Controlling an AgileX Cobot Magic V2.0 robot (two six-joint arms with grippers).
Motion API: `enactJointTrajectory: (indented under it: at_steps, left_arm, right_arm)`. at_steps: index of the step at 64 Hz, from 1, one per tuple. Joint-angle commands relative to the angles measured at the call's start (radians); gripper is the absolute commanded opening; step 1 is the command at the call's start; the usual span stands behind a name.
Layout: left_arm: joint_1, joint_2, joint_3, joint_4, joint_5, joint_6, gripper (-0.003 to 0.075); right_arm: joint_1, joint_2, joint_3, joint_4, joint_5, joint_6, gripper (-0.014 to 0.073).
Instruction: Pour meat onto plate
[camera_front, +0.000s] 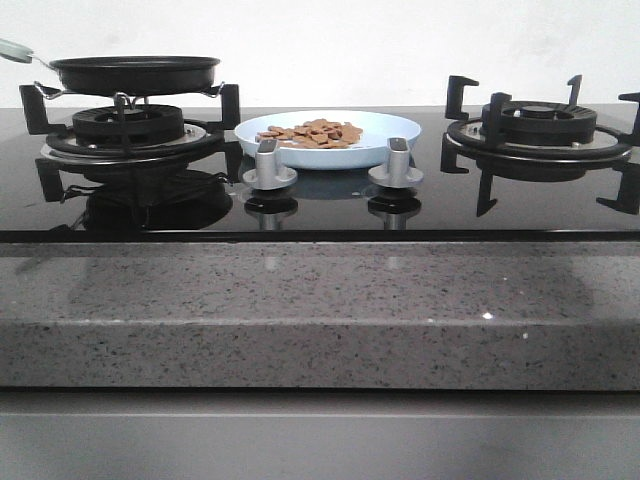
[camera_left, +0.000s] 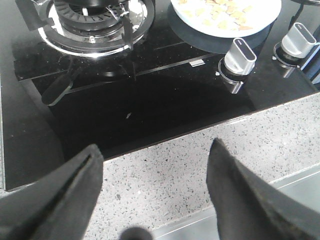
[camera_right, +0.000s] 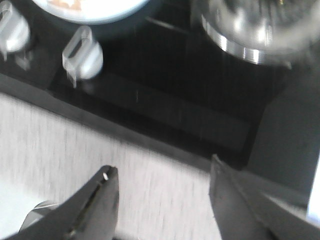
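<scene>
Meat: a loose heap of small, thin, reddish-brown pieces (camera_front: 312, 133) lies on the plate, spread across its middle; the left wrist view shows only pale, washed-out bits of it (camera_left: 225, 10).
Plate: a wide, shallow, round pale blue-white plate with a raised glossy rim (camera_front: 395, 148) sits on the black glass hob between the two burners, just behind the knobs; its edge also shows in the left wrist view (camera_left: 200, 27) and the right wrist view (camera_right: 100, 17).
Pan: a black round frying pan (camera_front: 135, 72) rests on the left burner's black grate (camera_front: 130, 125) — its pale handle runs off the frame's left edge.
Right burner: a black iron grate (camera_front: 540, 125) with nothing on it.
Knobs: two silver-grey control knobs (camera_front: 269, 165) (camera_front: 396, 163) stand upright in front of the plate.
Counter: a speckled grey stone ledge (camera_front: 320, 310) runs along the hob's near edge.
Left gripper: (camera_left: 155, 195) black fingers spread wide, nothing between them — hovering over the stone ledge near the hob's edge.
Right gripper: (camera_right: 162, 205) fingers likewise spread apart and holding nothing, above the ledge; this view is blurred.
</scene>
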Motion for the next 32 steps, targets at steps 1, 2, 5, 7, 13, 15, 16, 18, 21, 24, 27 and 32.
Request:
enactJointTrajectory:
  at_steps: [1, 2, 5, 7, 13, 15, 16, 18, 21, 24, 27, 32]
  left_arm:
    - [-0.009, -0.002, -0.024, -0.014, -0.062, -0.007, 0.0438]
    - [-0.009, -0.002, -0.024, -0.014, -0.062, -0.007, 0.0438]
    - [-0.009, -0.002, -0.024, -0.014, -0.062, -0.007, 0.0438]
    - [-0.009, -0.002, -0.024, -0.014, -0.062, -0.007, 0.0438]
    - [-0.009, -0.002, -0.024, -0.014, -0.062, -0.007, 0.0438]
    - [-0.009, -0.002, -0.024, -0.014, -0.062, -0.007, 0.0438]
    - [-0.009, -0.002, -0.024, -0.014, -0.062, -0.007, 0.0438]
    - [-0.009, -0.002, -0.024, -0.014, -0.063, -0.007, 0.0438]
    - [-0.009, -0.002, -0.024, -0.014, -0.063, -0.007, 0.0438]
    - [-0.009, -0.002, -0.024, -0.014, -0.063, -0.007, 0.0437]
    - [-0.009, -0.002, -0.024, -0.014, -0.063, -0.007, 0.0426]
    - [-0.009, -0.002, -0.024, -0.014, -0.063, -0.007, 0.0368]
  right_arm:
    - [-0.002, -0.104, 0.06, -0.008, -0.064, 0.011, 0.0432]
    - [-0.002, -0.118, 0.072, -0.008, -0.064, 0.011, 0.0432]
    - [-0.002, -0.165, 0.107, -0.008, -0.064, 0.011, 0.0432]
    - [-0.002, -0.194, 0.128, -0.008, -0.061, 0.011, 0.0432]
    - [-0.002, -0.285, 0.194, 0.0, -0.055, 0.011, 0.0432]
    - [-0.002, -0.318, 0.21, 0.0, -0.055, 0.011, 0.0432]
    - [-0.002, -0.331, 0.218, 0.0, -0.055, 0.011, 0.0432]
    - [-0.002, -0.357, 0.236, 0.0, -0.055, 0.011, 0.0432]
    - [-0.002, -0.398, 0.254, 0.0, -0.054, 0.011, 0.0432]
    - [-0.002, -0.43, 0.272, 0.0, -0.052, 0.011, 0.0421]
    - [-0.002, -0.464, 0.286, 0.0, -0.051, 0.011, 0.0384]
    - [-0.002, -0.508, 0.301, 0.0, -0.045, 0.011, 0.0291]
